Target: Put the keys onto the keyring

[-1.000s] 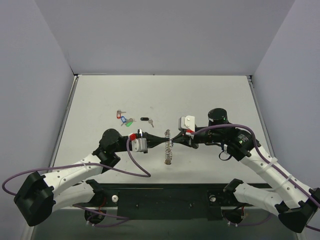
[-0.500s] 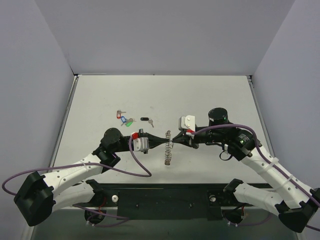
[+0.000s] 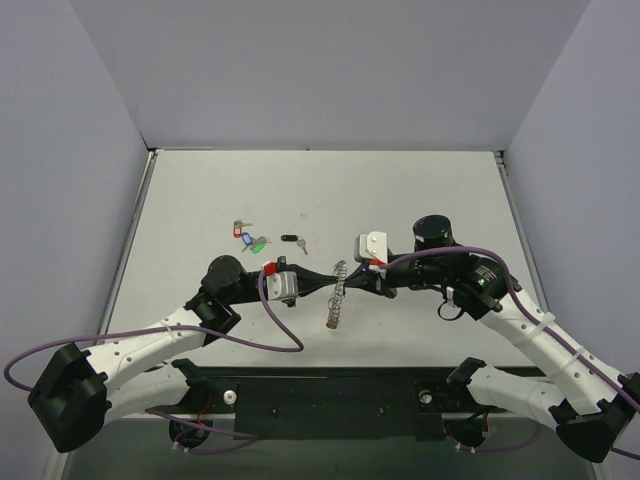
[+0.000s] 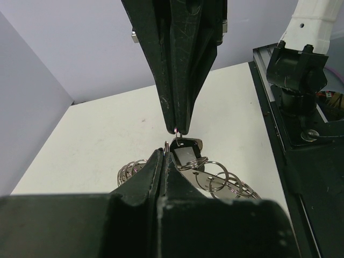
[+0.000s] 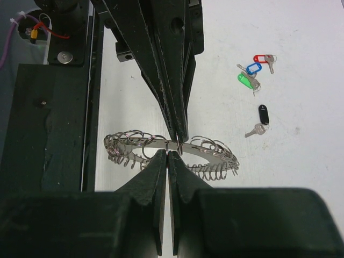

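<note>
The keyring (image 3: pixel 334 308) sits mid-table, closer to the near edge than the far one. It is pinched between my two claws, which meet tip to tip. It looks lifted and tilted rather than lying flat, though I can't be sure its low end clears the table (image 3: pixel 430 190). My left claw (image 4: pixel 164 157) is closed, its tip against the band among the small rings. My right claw (image 5: pixel 167 156) is closed too, biting the band from the opposite side. From the left wrist I see a small dark piece (image 4: pixel 185 153) right at the pinch. It may be a tag, but I cannot tell.

The keys (image 3: pixel 248 238) with red, blue and green tags lie bunched on the table, beyond my left claw and to its left. The black-tagged key (image 3: pixel 294 240) is on its own, nearer the ring. Neither claw has a key, so I judge this is the holding-and-steadying step, with threading not yet begun.

Next, one claw has to let go and fetch a key, and the left is nearer. The right must then carry the ring alone without letting it swing.

The fingertips are crowded, so I'd back out along my own arm. The walls (image 3: pixel 70 200) are well away, the base rail (image 3: pixel 330 395) is nearer behind, and there is open table beyond and to the right.
</note>
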Action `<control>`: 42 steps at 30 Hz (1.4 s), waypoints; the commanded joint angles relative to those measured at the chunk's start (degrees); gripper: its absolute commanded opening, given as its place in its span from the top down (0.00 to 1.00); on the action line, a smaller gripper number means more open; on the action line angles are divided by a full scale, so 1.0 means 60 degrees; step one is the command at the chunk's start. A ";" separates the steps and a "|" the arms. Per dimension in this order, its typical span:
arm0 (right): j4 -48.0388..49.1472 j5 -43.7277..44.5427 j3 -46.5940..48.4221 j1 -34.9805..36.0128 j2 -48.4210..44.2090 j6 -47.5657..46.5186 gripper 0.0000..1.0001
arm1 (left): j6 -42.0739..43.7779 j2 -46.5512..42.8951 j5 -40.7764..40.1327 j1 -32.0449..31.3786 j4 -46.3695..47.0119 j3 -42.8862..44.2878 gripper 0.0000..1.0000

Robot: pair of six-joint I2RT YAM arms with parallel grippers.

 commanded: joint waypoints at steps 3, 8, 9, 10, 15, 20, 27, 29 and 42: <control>-0.0026 -0.0038 0.0455 -0.0134 -0.0135 0.0004 1.00 | 0.0048 -0.0264 -0.0135 0.0064 0.0711 0.0310 1.00; -0.0056 0.0035 0.0412 -0.0164 -0.0194 0.0005 1.00 | 0.0034 -0.0293 -0.0135 0.0079 0.0740 0.0310 1.00; -0.0071 0.0108 0.0412 -0.0192 -0.0209 0.0005 1.00 | 0.0034 -0.0279 -0.0150 0.0093 0.0740 0.0296 1.00; -0.0056 0.0123 0.0412 -0.0193 -0.0209 0.0005 1.00 | 0.0034 -0.0293 -0.0165 0.0079 0.0769 0.0296 1.00; -0.0071 0.0343 0.0382 -0.0207 -0.0238 0.0019 1.00 | -0.0010 -0.0279 -0.0165 0.0108 0.0828 0.0281 1.00; -0.0056 0.0474 0.0382 -0.0207 -0.0209 0.0019 1.00 | -0.0039 -0.0293 -0.0150 0.0108 0.0872 0.0266 1.00; 0.0032 0.0533 0.0338 -0.0178 -0.0165 0.0063 1.00 | -0.0141 -0.0293 -0.0106 0.0108 0.1018 0.0222 1.00; 0.0119 0.0548 0.0309 -0.0178 -0.0150 0.0150 1.00 | -0.0171 -0.0264 -0.0077 0.0108 0.1048 0.0222 1.00; 0.0500 0.0592 0.0236 -0.0119 -0.0121 0.0356 1.00 | -0.0478 -0.0162 -0.0003 0.0108 0.1428 0.0178 1.00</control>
